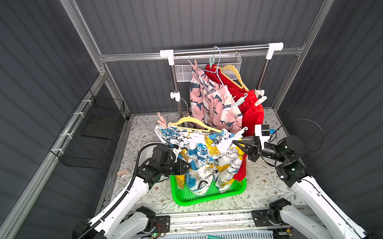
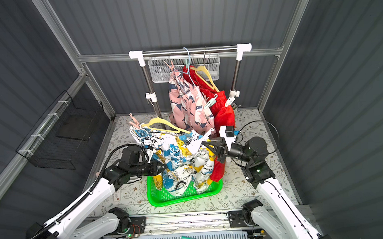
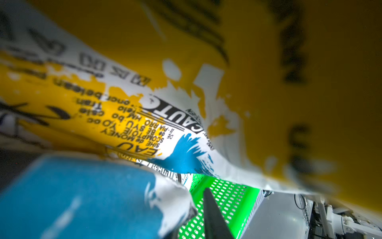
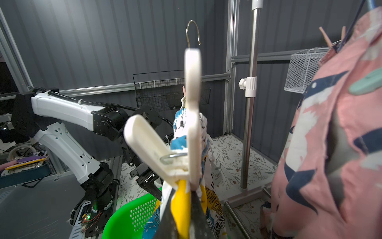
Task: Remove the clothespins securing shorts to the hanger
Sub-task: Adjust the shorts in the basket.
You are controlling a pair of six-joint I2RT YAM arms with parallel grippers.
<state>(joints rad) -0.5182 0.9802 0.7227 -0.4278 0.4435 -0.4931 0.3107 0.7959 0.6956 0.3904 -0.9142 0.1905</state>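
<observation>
Nearest, the left gripper is buried in the white printed shorts over the perforated green basket; its jaws are slightly open, though blurred fabric hides one finger in the wrist view. The right gripper is clenched on the same shorts' thin fabric directly below a smooth white clothespin on the yellow hanger. Beyond, pink shorts and red shorts hang pegged from the steel rail.

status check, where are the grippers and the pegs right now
Right gripper shut on printed shorts, right beside white clothespin. Left gripper against the fabric, jaws slightly open. Pink clothespin clipped at yellow hanger's far end. Fabric blocks left wrist view.
</observation>
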